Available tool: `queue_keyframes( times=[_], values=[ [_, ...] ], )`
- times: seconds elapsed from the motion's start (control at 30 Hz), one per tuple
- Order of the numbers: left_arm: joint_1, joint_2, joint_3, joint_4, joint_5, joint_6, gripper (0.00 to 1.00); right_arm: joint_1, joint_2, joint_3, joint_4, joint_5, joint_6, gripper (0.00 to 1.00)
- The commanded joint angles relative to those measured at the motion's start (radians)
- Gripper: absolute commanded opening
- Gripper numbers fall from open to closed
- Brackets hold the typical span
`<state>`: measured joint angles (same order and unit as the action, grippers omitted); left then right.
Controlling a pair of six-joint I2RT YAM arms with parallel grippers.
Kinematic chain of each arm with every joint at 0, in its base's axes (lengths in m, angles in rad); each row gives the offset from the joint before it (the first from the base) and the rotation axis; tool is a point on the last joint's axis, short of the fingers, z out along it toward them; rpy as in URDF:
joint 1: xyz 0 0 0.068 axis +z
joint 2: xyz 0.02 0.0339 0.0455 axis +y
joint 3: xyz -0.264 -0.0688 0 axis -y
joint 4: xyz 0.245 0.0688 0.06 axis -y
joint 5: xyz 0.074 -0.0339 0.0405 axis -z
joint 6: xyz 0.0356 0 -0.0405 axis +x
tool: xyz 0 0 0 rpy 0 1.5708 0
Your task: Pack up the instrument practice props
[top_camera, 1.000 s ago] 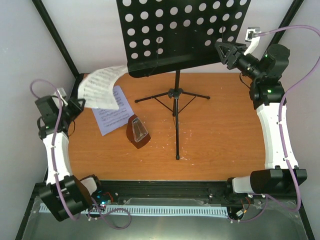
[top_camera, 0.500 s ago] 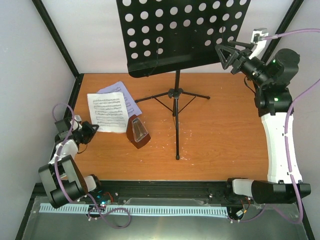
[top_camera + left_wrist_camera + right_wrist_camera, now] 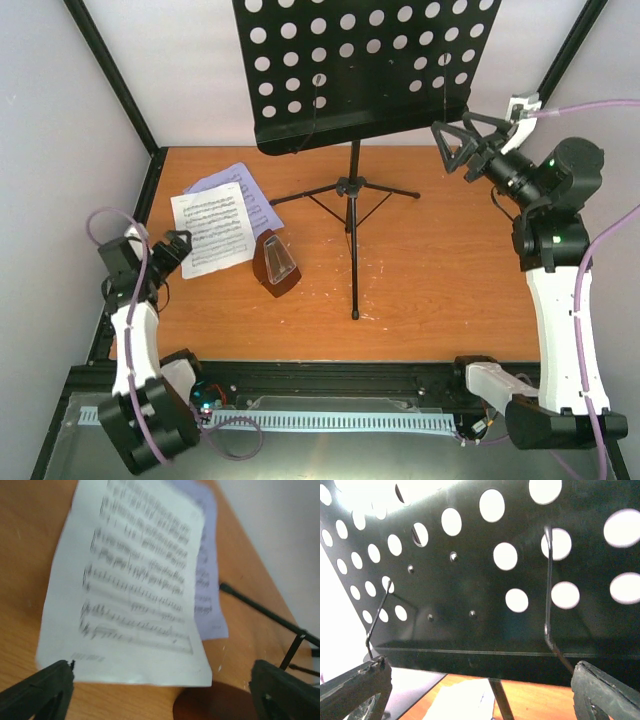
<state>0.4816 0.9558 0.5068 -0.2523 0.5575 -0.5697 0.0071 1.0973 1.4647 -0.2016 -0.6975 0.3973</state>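
- The left gripper [image 3: 176,246] sits low at the near-left of the table [image 3: 450,270]. Its fingers are spread wide with nothing between them.
- Right ahead of it, up and to its right, the white sheet [image 3: 212,232] lies flat on the wood. In the wrist view, its nearest edge is just beyond the fingertips and its long side runs away from them. This arm is plainly the nearer one to the paper.
- The sheet is printed with rows of staves and looks thin and limp. I'd guess a flat page like that is awkward to pinch, so an edge or corner would have to come first.
- A second page [image 3: 240,185], faintly lilac, pokes out from under the white one on the far side.
- The metronome [image 3: 276,262], a small red-brown pyramid, stands upright just beside the white sheet's near-right corner. I can't tell whether they touch.
- Mid-table, the music stand [image 3: 352,250] has its thin black tripod legs splayed, one running toward the near edge.
- Further back and high up, the stand's perforated desk [image 3: 370,60] tilts over the far side of the table, with no pages on it.
- The right gripper [image 3: 457,137] hangs just beside the desk's lower right corner. Its fingers are wide apart, facing the desk's surface and holding nothing.
- To my eye the papers are off the stand but nothing is packed yet.
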Motion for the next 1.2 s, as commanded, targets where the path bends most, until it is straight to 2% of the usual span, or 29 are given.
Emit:
queue_keyframes(
  times=[0.0,0.03,0.17,0.33,0.43,0.57,0.67,0.8,0.9,1.17],
  values=[
    [0.004,-0.184,0.143,-0.061,-0.119,0.036,0.99,-0.001,-0.092,-0.109,-0.011,0.033,0.024,0.97],
    [0.003,-0.221,0.165,-0.050,-0.111,0.051,0.99,-0.001,-0.108,-0.139,-0.011,0.035,0.026,0.97],
    [-0.052,-0.260,0.244,0.066,0.113,0.138,0.94,0.000,-0.160,-0.260,-0.017,0.055,0.035,0.98],
    [-0.272,-0.237,0.259,0.254,0.225,0.199,0.93,0.000,-0.191,-0.370,0.043,0.045,0.105,0.98],
    [-0.437,-0.169,0.273,0.271,0.179,0.268,0.92,-0.001,-0.198,-0.401,0.072,0.033,0.134,0.98],
    [-0.755,-0.027,0.328,0.289,-0.002,0.393,0.91,-0.001,-0.196,-0.404,0.064,0.035,0.128,0.99],
    [-0.893,0.080,0.350,0.374,-0.083,0.450,0.89,-0.001,-0.205,-0.406,0.045,0.046,0.118,0.99],
    [-0.970,0.236,0.359,0.498,-0.112,0.502,0.82,0.000,-0.226,-0.428,0.042,0.044,0.119,0.99],
    [-1.024,0.359,0.418,0.510,-0.141,0.558,0.79,-0.001,-0.239,-0.445,0.030,0.055,0.110,0.99],
    [-1.035,0.554,0.507,0.536,-0.207,0.666,0.66,-0.001,-0.250,-0.468,0.016,0.050,0.108,0.99]
  ],
)
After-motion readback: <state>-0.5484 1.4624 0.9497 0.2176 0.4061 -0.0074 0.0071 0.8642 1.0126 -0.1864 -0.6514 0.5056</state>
